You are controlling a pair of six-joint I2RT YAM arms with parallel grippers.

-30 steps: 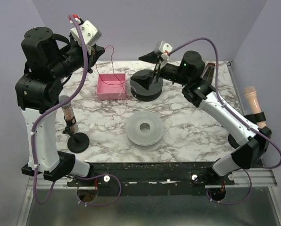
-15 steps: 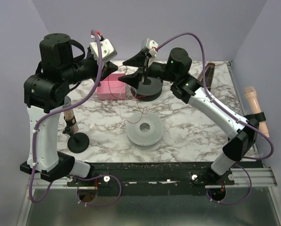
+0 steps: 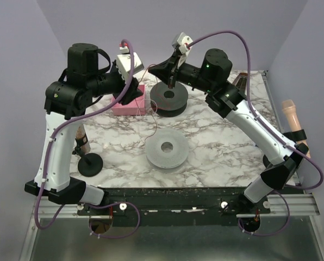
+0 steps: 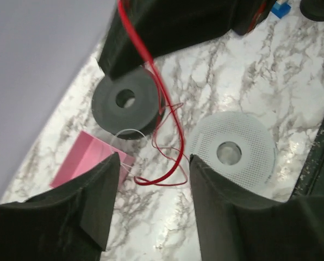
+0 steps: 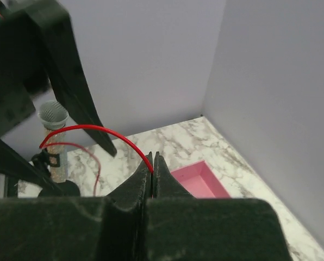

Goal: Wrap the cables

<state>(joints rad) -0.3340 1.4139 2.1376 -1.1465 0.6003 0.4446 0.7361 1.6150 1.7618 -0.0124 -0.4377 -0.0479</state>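
Red, thread-thin cable (image 5: 105, 130) arcs up into the right claw (image 5: 153, 163), whose jaws are pressed together on it. They pinch the strand high over the far middle of the table (image 3: 222, 157). From that pinch the cable drops and hangs in loose curls above the marble. The curls appear between the black spool (image 4: 126, 106) at the far side and the white mesh spool (image 4: 232, 152) nearer the arms. Whether any turn already sits on the black spool cannot be told.

The left claw (image 4: 154, 159) hangs just left of the strand, over the pink box (image 3: 128, 103). Its jaws stand about half apart and hold nothing.

The step in hand looks like the start of winding, with one end lifted and the slack not yet gathered. The next move probably calls for the right claw to lead the strand round a spool under gentle tension. The left claw could close lower on the cable to steady the curls.
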